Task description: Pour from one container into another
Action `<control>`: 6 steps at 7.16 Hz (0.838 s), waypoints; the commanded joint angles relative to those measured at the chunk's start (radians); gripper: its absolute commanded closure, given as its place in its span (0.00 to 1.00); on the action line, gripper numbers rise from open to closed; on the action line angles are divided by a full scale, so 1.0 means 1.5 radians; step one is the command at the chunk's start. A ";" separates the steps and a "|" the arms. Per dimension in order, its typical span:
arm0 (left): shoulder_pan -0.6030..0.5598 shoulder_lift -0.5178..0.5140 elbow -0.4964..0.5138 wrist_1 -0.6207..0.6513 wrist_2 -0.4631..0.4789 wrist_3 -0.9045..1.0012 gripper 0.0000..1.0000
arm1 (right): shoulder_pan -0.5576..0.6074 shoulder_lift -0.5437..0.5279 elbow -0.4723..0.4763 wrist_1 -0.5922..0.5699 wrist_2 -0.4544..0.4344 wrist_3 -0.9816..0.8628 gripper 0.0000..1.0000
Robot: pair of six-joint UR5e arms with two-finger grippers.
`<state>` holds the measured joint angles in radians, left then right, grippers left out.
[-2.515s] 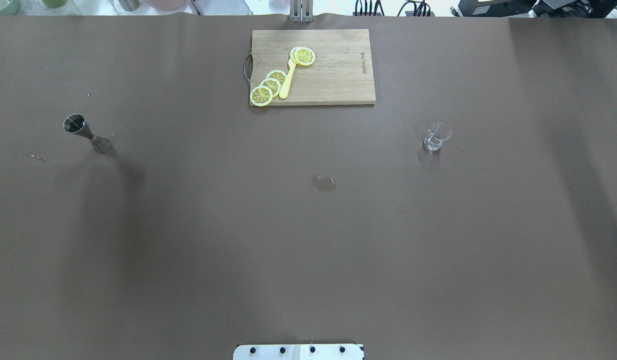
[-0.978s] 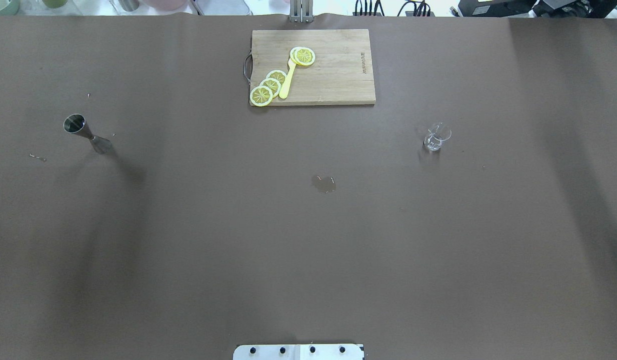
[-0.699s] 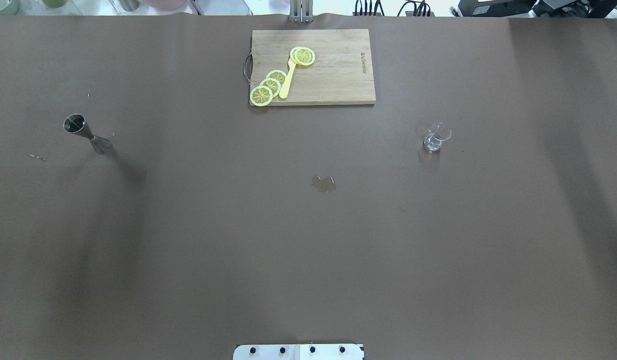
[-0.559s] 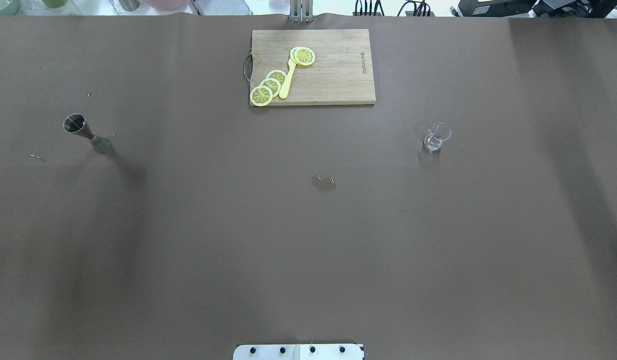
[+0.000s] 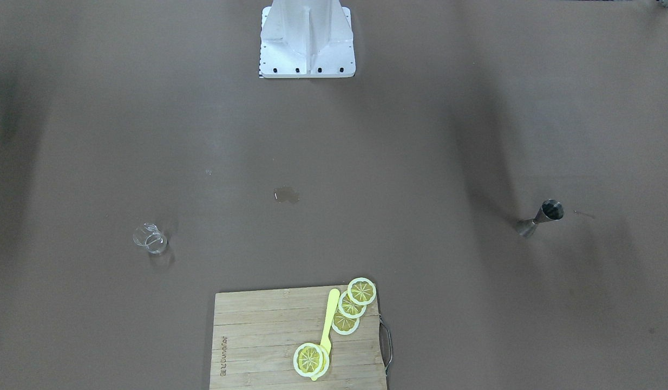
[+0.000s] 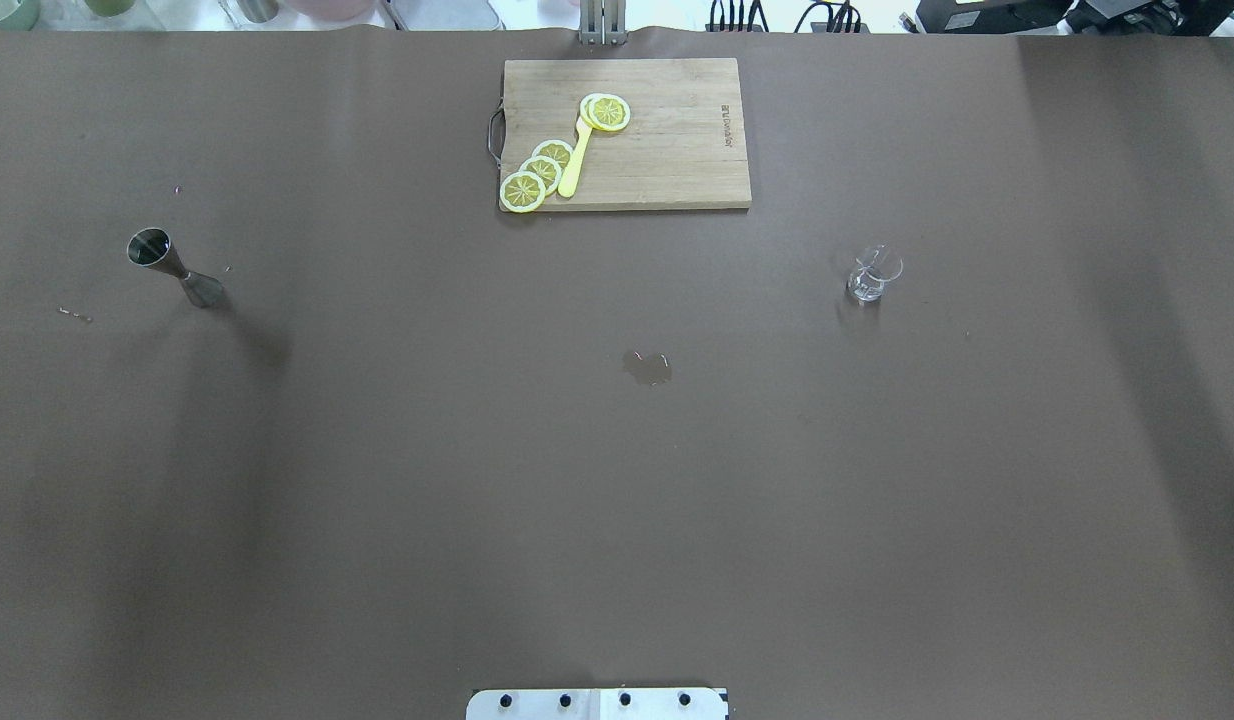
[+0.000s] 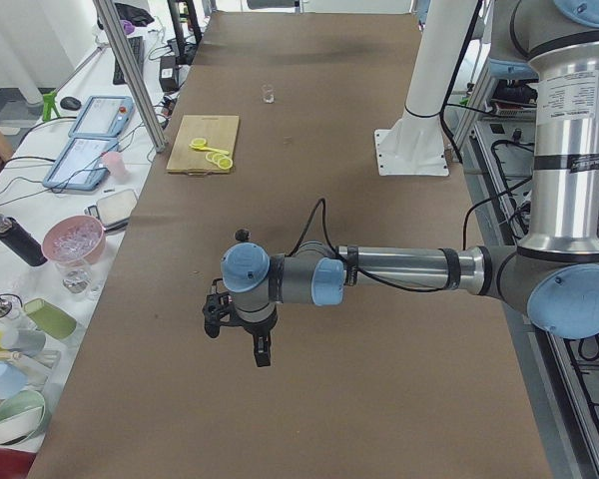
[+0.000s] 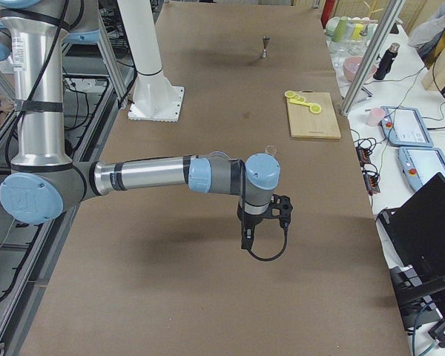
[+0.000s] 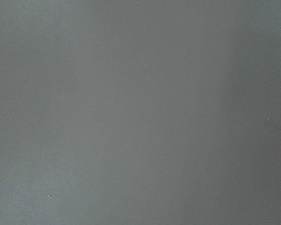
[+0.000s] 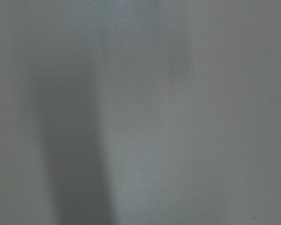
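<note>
The metal jigger (image 6: 175, 266) is standing upright on the table (image 6: 617, 520) at the robot's left side, and the small glass beaker (image 6: 872, 273) is standing well apart from it at the right side, with a wet patch (image 6: 647, 367) lying between them. The left gripper (image 7: 238, 339) and the right gripper (image 8: 261, 226) are hanging above the table pointing down; whether their jaws are standing wide or narrow cannot be told.

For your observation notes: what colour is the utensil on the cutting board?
The utensil is yellow; clearest in the overhead view.
</note>
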<state>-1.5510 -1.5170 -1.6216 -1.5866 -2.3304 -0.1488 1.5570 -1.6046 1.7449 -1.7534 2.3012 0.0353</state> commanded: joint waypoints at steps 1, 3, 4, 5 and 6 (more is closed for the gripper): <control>0.000 0.005 0.001 -0.009 0.000 -0.001 0.01 | 0.000 -0.003 0.000 0.000 0.000 0.000 0.00; 0.000 0.005 -0.003 -0.009 -0.001 -0.002 0.01 | 0.000 -0.003 0.000 0.000 -0.001 0.000 0.00; 0.000 0.005 -0.002 -0.009 -0.001 -0.002 0.01 | 0.000 -0.003 0.001 0.000 -0.001 0.000 0.00; 0.001 0.005 -0.002 -0.009 -0.001 -0.006 0.01 | 0.000 -0.004 0.000 0.000 -0.002 0.000 0.00; 0.001 0.004 -0.002 -0.010 -0.001 -0.029 0.01 | 0.000 -0.006 0.000 0.000 -0.002 0.000 0.00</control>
<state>-1.5498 -1.5097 -1.6245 -1.6003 -2.3316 -0.1647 1.5570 -1.6110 1.7462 -1.7534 2.2985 0.0353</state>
